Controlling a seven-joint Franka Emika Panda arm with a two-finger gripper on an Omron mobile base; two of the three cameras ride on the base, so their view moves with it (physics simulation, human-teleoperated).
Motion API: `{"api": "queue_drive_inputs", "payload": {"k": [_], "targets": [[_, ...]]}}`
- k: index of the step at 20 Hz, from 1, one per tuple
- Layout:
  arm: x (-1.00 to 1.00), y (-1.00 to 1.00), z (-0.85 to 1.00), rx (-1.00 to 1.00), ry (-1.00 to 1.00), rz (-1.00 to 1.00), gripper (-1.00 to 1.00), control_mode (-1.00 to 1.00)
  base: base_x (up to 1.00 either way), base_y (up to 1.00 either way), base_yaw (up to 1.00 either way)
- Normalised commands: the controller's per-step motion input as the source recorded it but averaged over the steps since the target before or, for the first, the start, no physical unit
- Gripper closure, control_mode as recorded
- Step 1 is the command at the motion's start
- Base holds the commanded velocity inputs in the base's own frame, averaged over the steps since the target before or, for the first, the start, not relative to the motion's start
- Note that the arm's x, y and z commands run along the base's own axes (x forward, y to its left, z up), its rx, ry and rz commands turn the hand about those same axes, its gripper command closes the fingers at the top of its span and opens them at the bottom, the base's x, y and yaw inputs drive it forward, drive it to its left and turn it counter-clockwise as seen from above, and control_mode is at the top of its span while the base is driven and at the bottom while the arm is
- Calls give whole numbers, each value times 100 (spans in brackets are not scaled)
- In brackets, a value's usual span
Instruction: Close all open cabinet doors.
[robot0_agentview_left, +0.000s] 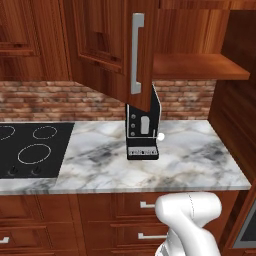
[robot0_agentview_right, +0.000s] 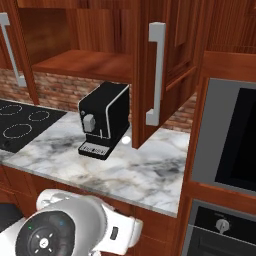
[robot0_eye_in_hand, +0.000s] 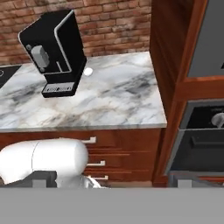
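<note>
A reddish-brown cabinet door stands swung out over the counter, its long silver bar handle facing me. To its right lies the bare cabinet shelf. In the right base view a door juts out to the right of that shelf, with its handle on the near edge. Another door with a handle stands at the far left. In the hand view my gripper is low in front of the drawers, open, nothing between its fingertips.
A black coffee machine stands on the marble counter below the open door. A black cooktop lies at the left. A tall unit with a built-in oven rises at the right. Drawers run under the counter.
</note>
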Motion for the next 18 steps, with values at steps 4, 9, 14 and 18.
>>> {"api": "queue_drive_inputs", "payload": {"k": [4,9,14,18], "targets": [[0,-37,32,-5,-30,15,-100,-100,0,0,0],[23,-12,39,-8,-29,14,-100,-100,0,0,0],[42,-1,44,-9,-30,14,-100,-100,0,0,0],[46,0,45,-9,-29,12,-100,-100,0,0,0]]}}
